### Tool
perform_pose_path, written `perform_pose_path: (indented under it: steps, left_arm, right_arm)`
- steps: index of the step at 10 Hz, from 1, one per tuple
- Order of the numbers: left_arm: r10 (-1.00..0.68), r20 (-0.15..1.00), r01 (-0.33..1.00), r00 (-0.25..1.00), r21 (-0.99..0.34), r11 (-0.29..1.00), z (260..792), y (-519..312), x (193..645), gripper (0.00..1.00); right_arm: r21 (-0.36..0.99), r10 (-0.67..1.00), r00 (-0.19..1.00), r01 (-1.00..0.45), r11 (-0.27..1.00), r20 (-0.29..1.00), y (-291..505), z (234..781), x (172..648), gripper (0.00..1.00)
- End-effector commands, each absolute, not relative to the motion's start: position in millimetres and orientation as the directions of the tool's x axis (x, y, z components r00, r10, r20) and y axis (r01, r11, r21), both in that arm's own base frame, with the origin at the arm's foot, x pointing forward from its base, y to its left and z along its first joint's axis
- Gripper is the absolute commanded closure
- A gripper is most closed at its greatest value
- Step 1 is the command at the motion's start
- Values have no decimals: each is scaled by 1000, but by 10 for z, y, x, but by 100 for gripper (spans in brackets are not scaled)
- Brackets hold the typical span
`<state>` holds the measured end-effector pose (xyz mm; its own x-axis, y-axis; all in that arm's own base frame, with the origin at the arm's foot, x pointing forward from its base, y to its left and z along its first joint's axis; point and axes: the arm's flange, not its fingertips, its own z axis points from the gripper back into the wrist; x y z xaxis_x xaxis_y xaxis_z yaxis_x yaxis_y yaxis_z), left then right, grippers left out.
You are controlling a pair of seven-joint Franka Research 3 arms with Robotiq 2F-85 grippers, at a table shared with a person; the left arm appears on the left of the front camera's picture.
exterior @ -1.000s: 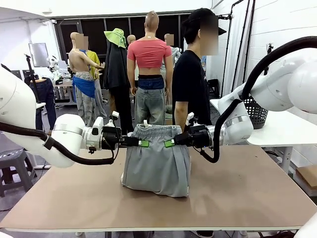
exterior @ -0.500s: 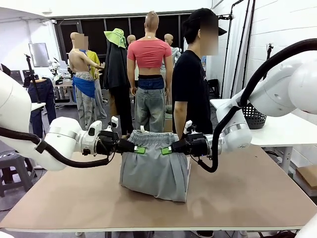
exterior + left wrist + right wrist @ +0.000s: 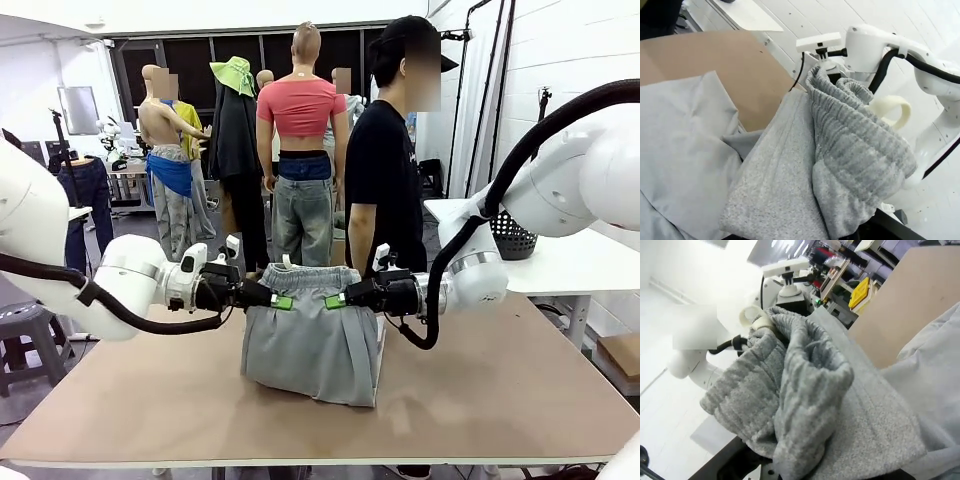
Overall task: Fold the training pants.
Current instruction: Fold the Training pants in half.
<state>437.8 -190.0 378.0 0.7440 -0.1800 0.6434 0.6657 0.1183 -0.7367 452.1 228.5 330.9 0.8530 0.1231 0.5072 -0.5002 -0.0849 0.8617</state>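
Front view: two white robot arms reach in from either side and hold the training pants (image 3: 312,335) up by the waistband above a brown surface (image 3: 500,390), while a person in a black shirt (image 3: 385,175) stands at the far edge. The left pincer (image 3: 281,302) is pressed together on one end of the waistband, and the right pincer (image 3: 335,301) is pinched on the other end. The pants hang between them as a short, bunched curtain of cloth, with the lower edge resting on the surface. They are light grey soft jersey; the wrist views show a thick, ribbed, gathered elastic waistband (image 3: 855,145) crumpled into ridges, with a smoother, finely flecked knit below it and a pale drawstring loop (image 3: 890,107) poking out. Judging from this, the main risk is slippage: each grip holds a thick wad of springy elastic, so one end could work loose and drop the garment in a heap. Because the two pincers sit close together, the slack cloth may sag and fold unevenly, leaving wrinkles or a crooked edge. The lower edge could also drag on the surface and roll under itself
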Motion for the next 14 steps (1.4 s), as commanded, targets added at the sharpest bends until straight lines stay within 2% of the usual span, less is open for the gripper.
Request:
perform_pose_path:
  steps: [1,6,8,9,14]
  left_arm:
    - [-220,667,702,712,-689,181,3736,-1945,4625,100]
    - [-186,607,634,773,-731,252,3508,-1986,5076,100]
    - [-158,615,633,773,-728,263,3430,-1941,5200,100]
    - [-180,654,678,735,-699,226,3467,-1946,5175,100]
    - [-174,629,653,757,-723,227,3450,-2092,5169,100]
  right_arm:
    - [895,0,897,-440,-74,441,2117,3243,4704,100]
    - [939,-49,938,-342,15,343,2009,3126,5159,100]
    - [949,-55,948,-311,42,313,1992,3105,5334,100]
    - [933,-1,933,-360,1,360,2124,3041,5065,100]
    - [939,7,939,-343,12,343,2175,3013,5104,100]
